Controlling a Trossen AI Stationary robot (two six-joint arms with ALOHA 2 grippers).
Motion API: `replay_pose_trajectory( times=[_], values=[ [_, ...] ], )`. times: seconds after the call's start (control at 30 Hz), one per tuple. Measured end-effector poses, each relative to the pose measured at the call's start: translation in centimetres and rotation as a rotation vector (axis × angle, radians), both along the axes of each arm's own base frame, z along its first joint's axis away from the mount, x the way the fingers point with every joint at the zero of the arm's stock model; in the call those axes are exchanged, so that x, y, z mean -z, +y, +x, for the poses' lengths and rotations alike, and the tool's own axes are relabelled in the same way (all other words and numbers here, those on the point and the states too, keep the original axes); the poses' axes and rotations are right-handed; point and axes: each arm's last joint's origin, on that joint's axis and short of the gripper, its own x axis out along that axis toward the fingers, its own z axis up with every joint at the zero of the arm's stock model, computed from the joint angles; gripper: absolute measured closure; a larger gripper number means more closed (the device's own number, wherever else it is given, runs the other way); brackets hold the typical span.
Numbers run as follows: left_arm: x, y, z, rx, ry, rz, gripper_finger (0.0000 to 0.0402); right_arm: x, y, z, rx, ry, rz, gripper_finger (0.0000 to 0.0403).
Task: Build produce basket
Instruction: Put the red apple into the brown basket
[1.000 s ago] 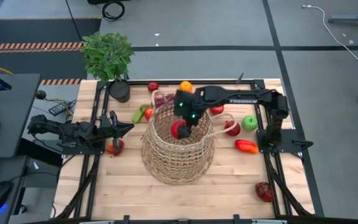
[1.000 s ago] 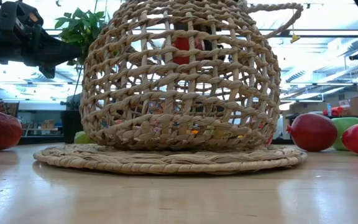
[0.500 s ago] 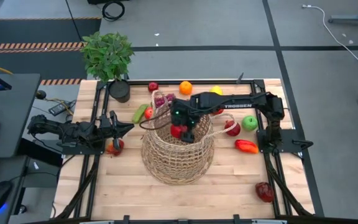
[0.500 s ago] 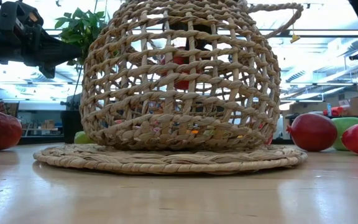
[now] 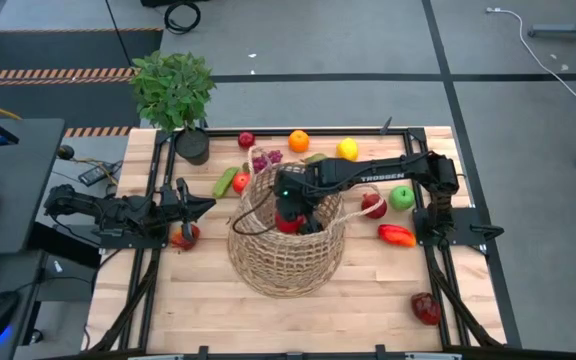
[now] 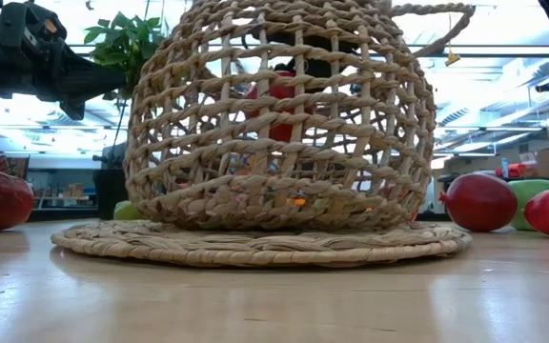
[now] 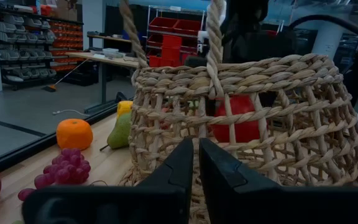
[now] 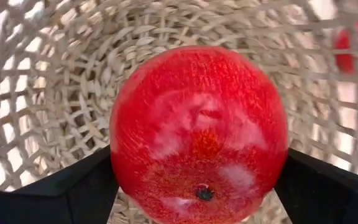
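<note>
Presently my right fingers (image 8: 197, 186) are clamped on a red apple (image 8: 199, 134), one dark finger on each side of the fruit. Seen from the right wrist, the apple hangs inside the basket (image 8: 55, 81), with open weave all around it and below it. From above, my right fingers (image 5: 290, 215) sit within the mouth of the basket (image 5: 278, 262), near its front rim, my right arm reaching in from the right side of the table (image 5: 368, 300). At table height the red apple (image 6: 276, 105) shows through the weave in the upper half of the basket (image 6: 274, 191), clear of the bottom.

My left fingers (image 7: 196, 163) are pressed together with nothing between them, held above the table to the left of the basket (image 7: 291, 124) and pointing toward it.

Around the basket on the table lie other produce: an orange (image 5: 298, 141), a lemon (image 5: 347, 149), purple grapes (image 5: 265, 158), a green apple (image 5: 401, 197), a red pepper (image 5: 396, 235), and a cucumber (image 5: 225, 182). One red fruit (image 5: 185, 236) lies just beside my left fingers (image 5: 206, 205).
</note>
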Motion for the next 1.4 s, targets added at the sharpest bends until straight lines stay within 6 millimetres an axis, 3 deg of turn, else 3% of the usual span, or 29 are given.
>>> replay_pose_trajectory(
  times=[0.43, 0.6, 0.77, 0.97, 1.4],
  values=[
    [0.0, 0.0, 0.0, 0.000, 0.000, 0.000, 0.0366, 1.5, 0.0, -0.5, -0.023, 0.047, 0.008, 0.0004],
    [0.0, 0.0, 0.0, 0.000, 0.000, 0.000, 0.0369, 0.5, 0.0, -0.5, -0.016, 0.051, -0.007, 0.0004],
    [0.0, 0.0, 0.0, 0.000, 0.000, 0.000, 0.0374, -3.0, -0.3, 0.0, 0.024, -0.034, -0.143, 0.0003],
    [0.0, 0.0, 0.0, 0.000, 0.000, 0.000, 0.0369, -3.6, -2.5, -0.3, 0.108, -0.043, -0.159, 0.0003],
    [0.0, 0.0, 0.0, 0.000, -0.001, 0.000, 0.0374, -3.8, -2.2, -0.8, 0.084, -0.007, -0.135, 0.0003]
  ],
)
